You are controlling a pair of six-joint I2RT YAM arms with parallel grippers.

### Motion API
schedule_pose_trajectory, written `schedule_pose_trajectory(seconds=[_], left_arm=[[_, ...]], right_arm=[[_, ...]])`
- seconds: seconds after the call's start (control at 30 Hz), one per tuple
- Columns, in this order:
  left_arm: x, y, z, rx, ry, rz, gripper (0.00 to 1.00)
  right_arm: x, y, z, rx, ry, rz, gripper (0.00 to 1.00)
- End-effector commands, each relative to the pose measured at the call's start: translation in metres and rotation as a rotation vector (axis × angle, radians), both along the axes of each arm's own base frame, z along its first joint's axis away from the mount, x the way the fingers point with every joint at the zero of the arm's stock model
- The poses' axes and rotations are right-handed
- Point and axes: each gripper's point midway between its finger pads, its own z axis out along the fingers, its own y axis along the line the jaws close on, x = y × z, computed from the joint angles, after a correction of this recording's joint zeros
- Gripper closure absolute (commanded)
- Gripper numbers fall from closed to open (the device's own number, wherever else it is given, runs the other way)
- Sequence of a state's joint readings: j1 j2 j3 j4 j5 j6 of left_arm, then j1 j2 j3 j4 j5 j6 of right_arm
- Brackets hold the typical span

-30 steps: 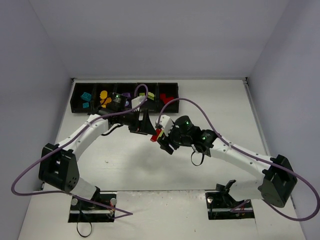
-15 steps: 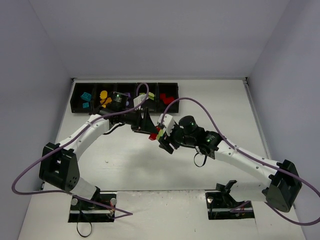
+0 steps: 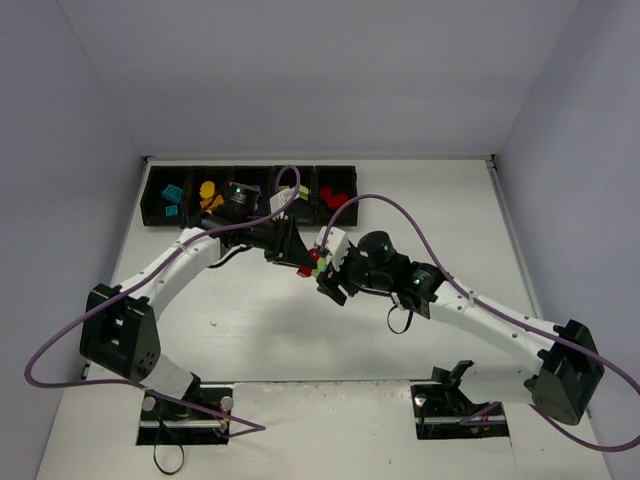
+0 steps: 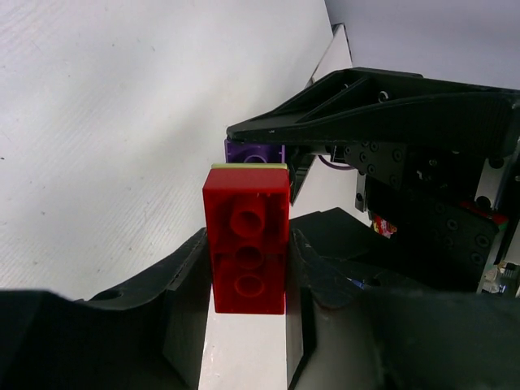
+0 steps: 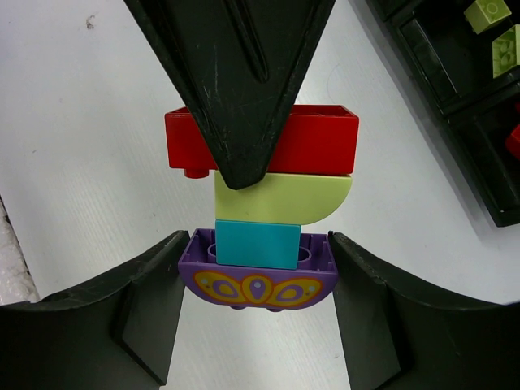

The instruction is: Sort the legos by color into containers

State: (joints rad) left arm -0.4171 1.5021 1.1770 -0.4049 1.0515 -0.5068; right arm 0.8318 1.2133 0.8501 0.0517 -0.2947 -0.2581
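Observation:
A stack of legos hangs above the table between both arms. From one end to the other it is a red brick, a lime brick, a teal brick and a purple brick with a butterfly print. My left gripper is shut on the red brick. My right gripper is shut on the purple brick, its pads on the two ends. The containers stand in a row at the back left, behind the grippers.
Teal legos, orange legos and red legos lie in separate bins. Lime bricks show in a bin at the right wrist view's top right. Purple cables loop over both arms.
My left gripper has closed from wide open onto the red brick. My right arm lifted the stack a little to meet it.

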Motion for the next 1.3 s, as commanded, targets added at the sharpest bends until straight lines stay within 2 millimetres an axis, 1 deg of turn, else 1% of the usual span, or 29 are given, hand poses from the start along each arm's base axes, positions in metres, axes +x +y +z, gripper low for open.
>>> schedule_pose_trajectory(seconds=[0.0, 0.03, 0.07, 0.1, 0.13, 0.17, 0.27, 0.33, 0.37, 0.5, 0.57, 0.6, 0.7, 0.83, 1.07, 1.27], left_arm=[[0.011, -0.007, 0.032, -0.052, -0.137, -0.022, 1.00], [0.013, -0.007, 0.037, -0.055, -0.148, -0.017, 1.00], [0.015, -0.007, 0.038, -0.057, -0.153, -0.014, 1.00], [0.017, -0.008, 0.039, -0.053, -0.157, -0.006, 1.00], [0.019, -0.008, 0.042, -0.053, -0.162, -0.002, 1.00], [0.020, -0.008, 0.043, -0.051, -0.164, 0.004, 1.00], [0.026, -0.008, 0.045, -0.036, -0.165, 0.031, 1.00], [0.030, -0.007, 0.046, -0.026, -0.166, 0.056, 1.00], [0.032, -0.007, 0.047, -0.023, -0.170, 0.066, 1.00], [0.036, -0.008, 0.054, -0.027, -0.180, 0.094, 1.00], [0.038, -0.007, 0.054, -0.020, -0.181, 0.104, 1.00], [0.038, -0.007, 0.054, -0.016, -0.178, 0.106, 1.00], [0.038, -0.008, 0.054, -0.020, -0.170, 0.110, 1.00], [0.039, -0.009, 0.058, -0.030, -0.171, 0.121, 1.00], [0.041, -0.010, 0.066, -0.050, -0.167, 0.136, 1.00], [0.038, -0.011, 0.064, -0.048, -0.157, 0.131, 1.00]], right_arm=[[0.014, 0.011, 0.037, 0.089, -0.102, -0.006, 0.74], [0.015, 0.011, 0.039, 0.092, -0.105, -0.008, 0.68], [0.017, 0.010, 0.039, 0.092, -0.106, -0.017, 0.53], [0.018, 0.010, 0.041, 0.096, -0.109, -0.023, 0.47], [0.019, 0.009, 0.045, 0.101, -0.114, -0.026, 0.43], [0.022, 0.009, 0.048, 0.106, -0.120, -0.032, 0.35], [0.029, 0.005, 0.057, 0.117, -0.134, -0.046, 0.23], [0.033, 0.003, 0.062, 0.125, -0.140, -0.049, 0.20], [0.035, 0.003, 0.067, 0.132, -0.149, -0.050, 0.18], [0.044, 0.002, 0.075, 0.147, -0.155, -0.053, 0.17], [0.049, 0.000, 0.079, 0.148, -0.165, -0.066, 0.16], [0.054, -0.002, 0.081, 0.147, -0.171, -0.083, 0.16], [0.059, -0.002, 0.084, 0.151, -0.179, -0.070, 0.16], [0.059, 0.003, 0.085, 0.154, -0.177, -0.037, 0.19], [0.056, 0.011, 0.078, 0.153, -0.153, 0.010, 0.24], [0.059, 0.016, 0.075, 0.148, -0.145, 0.023, 0.28]])
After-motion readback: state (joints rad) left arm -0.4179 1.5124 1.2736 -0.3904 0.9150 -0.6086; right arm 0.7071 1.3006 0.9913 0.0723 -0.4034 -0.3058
